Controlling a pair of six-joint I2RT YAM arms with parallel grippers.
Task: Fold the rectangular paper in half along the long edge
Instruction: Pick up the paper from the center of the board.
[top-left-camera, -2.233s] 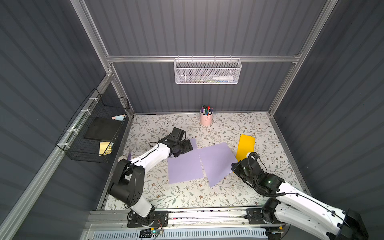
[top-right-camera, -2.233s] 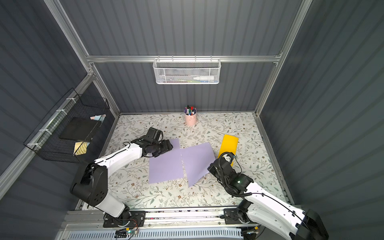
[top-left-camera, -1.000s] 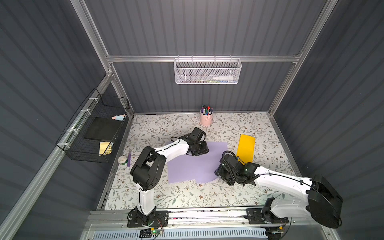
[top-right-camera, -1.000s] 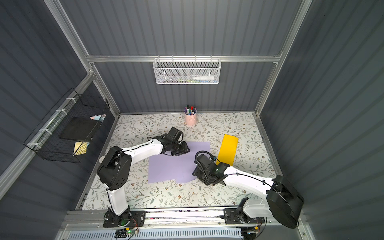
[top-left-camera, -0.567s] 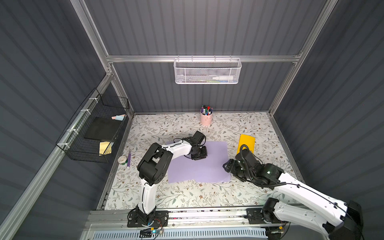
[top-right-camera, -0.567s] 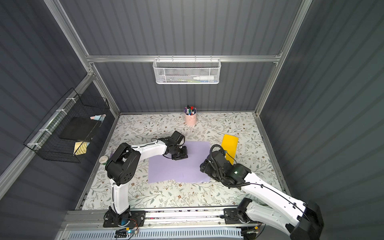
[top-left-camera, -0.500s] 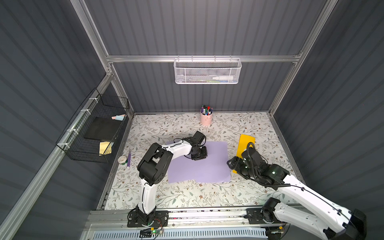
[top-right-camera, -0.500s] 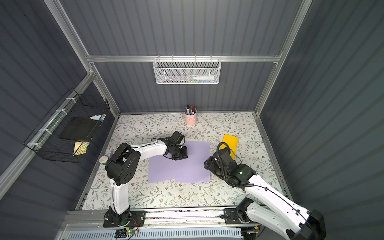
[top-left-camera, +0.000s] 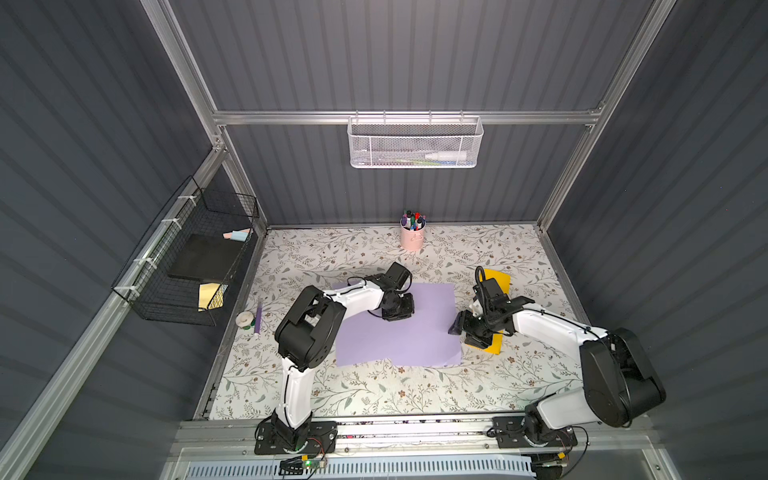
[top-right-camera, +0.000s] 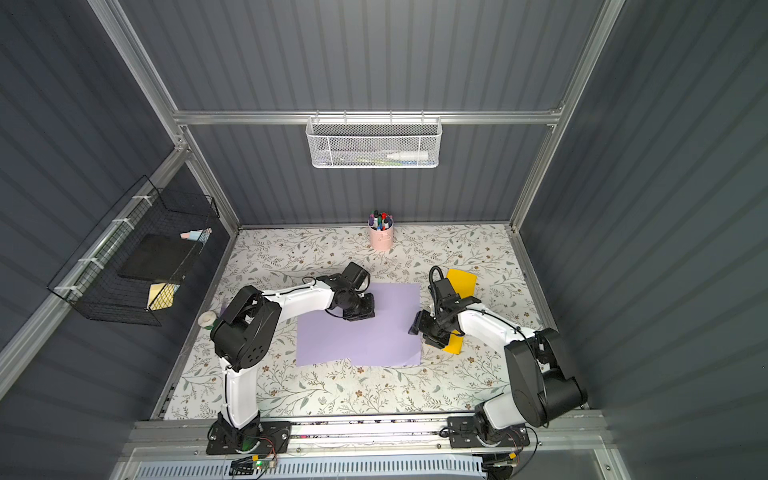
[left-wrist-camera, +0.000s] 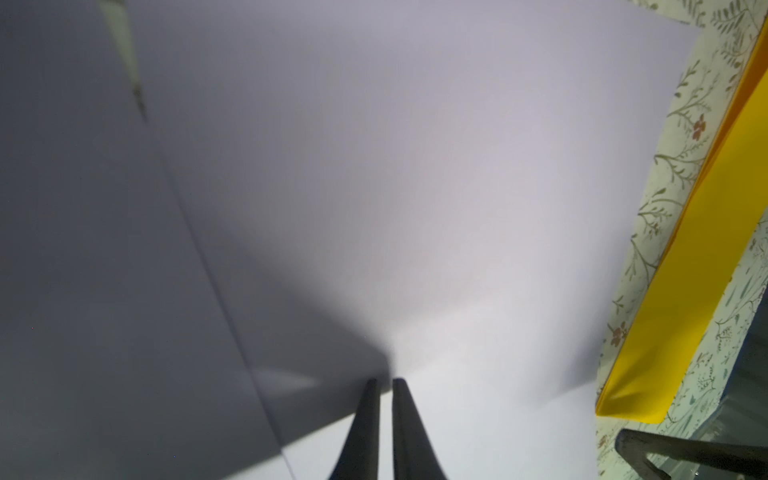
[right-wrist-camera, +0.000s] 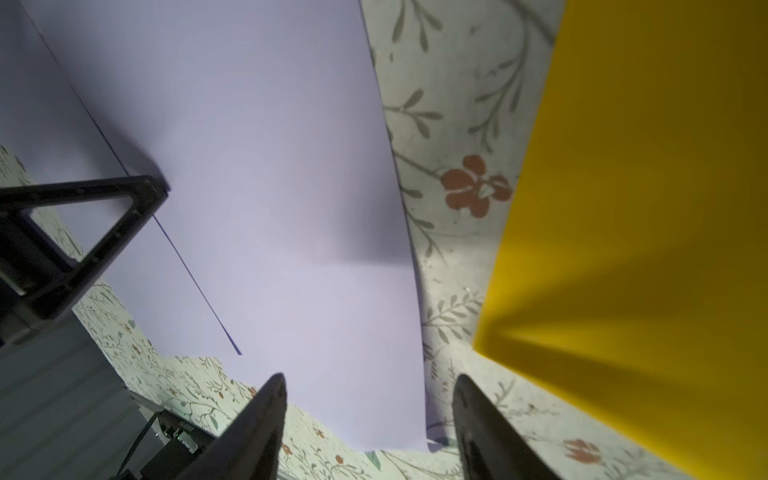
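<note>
The purple rectangular paper (top-left-camera: 399, 332) lies flat on the floral table (top-left-camera: 374, 390) in both top views, with a step in its front edge. A straight edge line (right-wrist-camera: 195, 286) runs across it where one layer overlaps another. My left gripper (top-left-camera: 398, 311) stands on the paper's back middle. Its fingertips (left-wrist-camera: 384, 380) are almost together, shut, tips down on the sheet with nothing between them. My right gripper (top-left-camera: 456, 327) is at the paper's right edge, open. The sheet's near right corner (right-wrist-camera: 399, 432) lies between its spread fingers (right-wrist-camera: 368, 380), untouched.
A yellow sheet (top-left-camera: 496, 280) lies right of the purple paper, partly under my right arm. A pink pen cup (top-left-camera: 411, 239) stands at the back. A tape roll (top-left-camera: 244, 319) and a purple pen (top-left-camera: 258, 318) lie at the left edge. Wire baskets (top-left-camera: 187, 266) hang on the walls.
The paper went from two angled halves to two flat halves side by side, overlapping at the edge. My left gripper moved onto its back middle and closed. My right gripper moved to the right edge.
</note>
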